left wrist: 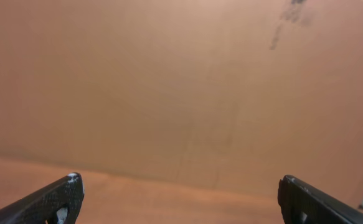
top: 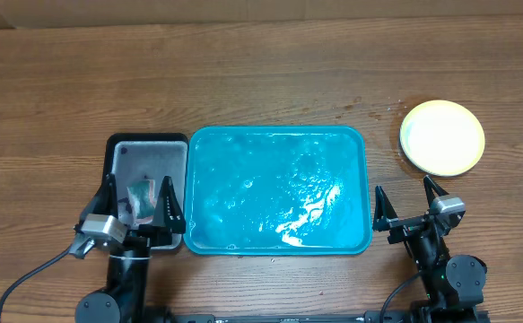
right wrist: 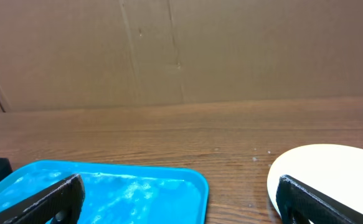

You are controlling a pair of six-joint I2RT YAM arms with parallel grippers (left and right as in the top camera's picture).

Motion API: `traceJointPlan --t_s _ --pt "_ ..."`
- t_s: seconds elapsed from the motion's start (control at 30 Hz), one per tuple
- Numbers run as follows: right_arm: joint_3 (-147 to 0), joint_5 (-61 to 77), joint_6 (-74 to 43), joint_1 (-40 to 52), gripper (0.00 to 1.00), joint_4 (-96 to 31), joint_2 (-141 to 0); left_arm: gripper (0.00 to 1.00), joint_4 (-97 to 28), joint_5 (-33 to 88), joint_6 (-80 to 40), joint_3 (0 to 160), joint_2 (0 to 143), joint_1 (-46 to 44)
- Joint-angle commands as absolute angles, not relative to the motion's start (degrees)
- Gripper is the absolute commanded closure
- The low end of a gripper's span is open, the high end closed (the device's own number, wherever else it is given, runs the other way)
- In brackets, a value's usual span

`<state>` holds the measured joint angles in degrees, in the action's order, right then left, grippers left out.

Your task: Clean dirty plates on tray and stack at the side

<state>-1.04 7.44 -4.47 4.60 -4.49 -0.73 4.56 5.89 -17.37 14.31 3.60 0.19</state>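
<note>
The turquoise tray (top: 277, 188) lies in the middle of the table, wet and with no plates in it; its far right corner shows in the right wrist view (right wrist: 137, 186). The plates (top: 441, 136) sit as one pale yellow-green pile on the table to the tray's right, also seen in the right wrist view (right wrist: 324, 165); I cannot tell how many are in the pile. My left gripper (top: 140, 205) is open and empty over the black tray; its fingertips (left wrist: 180, 199) frame the bare wall. My right gripper (top: 407, 203) is open and empty near the front edge, below the plates (right wrist: 178, 199).
A smaller black tray (top: 149, 157) stands left of the turquoise tray, holding a crumpled greenish cloth or sponge (top: 143, 196). A cardboard wall (right wrist: 181, 50) backs the table. Small water drops speckle the wood near the plates.
</note>
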Motion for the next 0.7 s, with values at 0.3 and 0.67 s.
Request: traceJointPlan --t_s 0.3,0.67 --pt "-0.45 7.09 -4.47 4.71 0.00 -4.21 -0.16 0.00 23.77 12.10 -17.58 1.56 0.16 -0.03" --pt "-0.45 7.09 -4.47 4.71 0.00 -4.21 -0.16 0.00 18.37 11.66 -16.56 0.27 0.16 -2.85"
